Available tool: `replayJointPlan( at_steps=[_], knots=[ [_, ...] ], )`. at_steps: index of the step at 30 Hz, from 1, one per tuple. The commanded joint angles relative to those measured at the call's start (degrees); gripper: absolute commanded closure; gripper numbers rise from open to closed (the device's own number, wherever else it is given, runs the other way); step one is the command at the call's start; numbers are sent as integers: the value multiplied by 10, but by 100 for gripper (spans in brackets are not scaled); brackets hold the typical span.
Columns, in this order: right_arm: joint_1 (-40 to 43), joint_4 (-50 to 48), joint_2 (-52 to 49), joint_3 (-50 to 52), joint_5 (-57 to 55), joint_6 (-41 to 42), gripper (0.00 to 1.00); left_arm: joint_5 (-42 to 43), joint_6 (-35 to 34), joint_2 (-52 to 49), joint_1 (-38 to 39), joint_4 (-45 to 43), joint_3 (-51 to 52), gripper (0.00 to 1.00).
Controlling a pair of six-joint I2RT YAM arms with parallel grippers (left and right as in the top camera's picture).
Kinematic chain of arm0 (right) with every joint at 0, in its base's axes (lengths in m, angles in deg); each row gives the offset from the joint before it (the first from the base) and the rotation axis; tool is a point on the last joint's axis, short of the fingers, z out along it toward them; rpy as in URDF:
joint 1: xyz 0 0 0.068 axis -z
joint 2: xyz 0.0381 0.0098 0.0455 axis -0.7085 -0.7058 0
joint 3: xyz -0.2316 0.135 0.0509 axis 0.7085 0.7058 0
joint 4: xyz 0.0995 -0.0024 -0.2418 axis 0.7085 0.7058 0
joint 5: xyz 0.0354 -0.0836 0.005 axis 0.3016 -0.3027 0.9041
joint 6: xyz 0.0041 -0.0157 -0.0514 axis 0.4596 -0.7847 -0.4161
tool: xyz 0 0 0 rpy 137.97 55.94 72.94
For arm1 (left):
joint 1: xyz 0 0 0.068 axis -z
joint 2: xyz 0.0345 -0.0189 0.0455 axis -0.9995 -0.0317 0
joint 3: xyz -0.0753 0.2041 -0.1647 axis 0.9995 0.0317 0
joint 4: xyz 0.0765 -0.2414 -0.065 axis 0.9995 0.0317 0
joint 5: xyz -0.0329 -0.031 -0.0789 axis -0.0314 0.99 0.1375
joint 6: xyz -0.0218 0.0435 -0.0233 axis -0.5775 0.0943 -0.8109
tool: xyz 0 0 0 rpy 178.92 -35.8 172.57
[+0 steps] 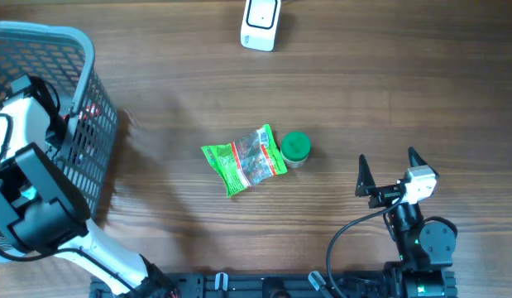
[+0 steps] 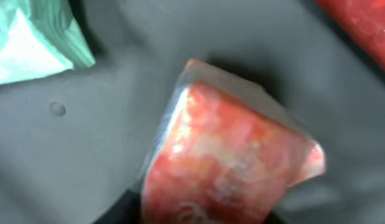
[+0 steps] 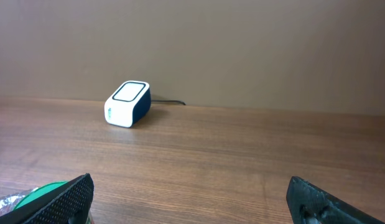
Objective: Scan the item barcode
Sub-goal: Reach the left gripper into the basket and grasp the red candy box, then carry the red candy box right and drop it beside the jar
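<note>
A red packet [image 2: 229, 162] fills the left wrist view, close up and blurred, inside the grey basket [image 1: 82, 50]. My left gripper [image 2: 204, 214] is shut on the packet's near end; only dark finger edges show at the bottom of that view. The white and navy scanner [image 1: 260, 23] stands at the table's far edge, also seen as the scanner [image 3: 127, 104] in the right wrist view. My right gripper [image 1: 389, 174] stands wide open near the front right with nothing between its fingers.
A green snack packet [image 1: 243, 159] and a green-lidded jar [image 1: 295, 149] lie mid-table, left of the right gripper. In the basket a teal packet [image 2: 30, 37] and another red item [image 2: 360, 25] lie beside the held packet.
</note>
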Motion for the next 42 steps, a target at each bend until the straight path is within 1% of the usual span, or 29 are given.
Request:
replayJointPlan(
  at_steps=[1, 5, 7, 10, 11, 14, 17, 19, 21, 22, 26, 29, 32, 34, 38, 42],
  knots=[
    [0, -2, 3, 1, -5, 10, 0, -31, 1, 2, -5, 12, 21, 74],
    [0, -2, 3, 1, -5, 10, 0, -31, -1, 42, -5, 50, -17, 74],
    [0, -2, 3, 1, -5, 10, 0, -31, -3, 73, -5, 79, -57, 73],
    [0, -2, 3, 1, -5, 10, 0, -31, -19, 121, -5, 133, -137, 72],
    [0, -2, 3, 1, -5, 10, 0, -31, -30, 156, -5, 173, -200, 72],
    [0, -2, 3, 1, -5, 10, 0, -31, -44, 223, 4, 212, -271, 72],
    [0, -2, 3, 1, -5, 10, 0, -5, -45, 299, 31, 218, -287, 71],
    [0, -2, 3, 1, -5, 10, 0, 33, -44, 348, 72, 220, -287, 71],
    [0, -2, 3, 1, -5, 10, 0, 53, -45, 378, 120, 224, -283, 71],
    [0, -2, 3, 1, -5, 10, 0, 57, -50, 393, 164, 226, -278, 71],
    [0, -2, 3, 1, -5, 10, 0, 56, -109, 408, 325, 228, -240, 72],
    [0, -2, 3, 1, -5, 10, 0, 33, -131, 396, 450, 176, -176, 72],
    [0, -2, 3, 1, -5, 10, 0, -9, -166, 371, 544, 121, -103, 71],
    [0, -2, 3, 1, -5, 10, 0, -25, -193, 343, 593, 85, -52, 71],
    [0, -2, 3, 1, -5, 10, 0, -25, -250, 277, 650, 27, 27, 71],
    [0, -2, 3, 1, -5, 10, 0, -20, -270, 212, 697, -13, 61, 71]
  ],
)
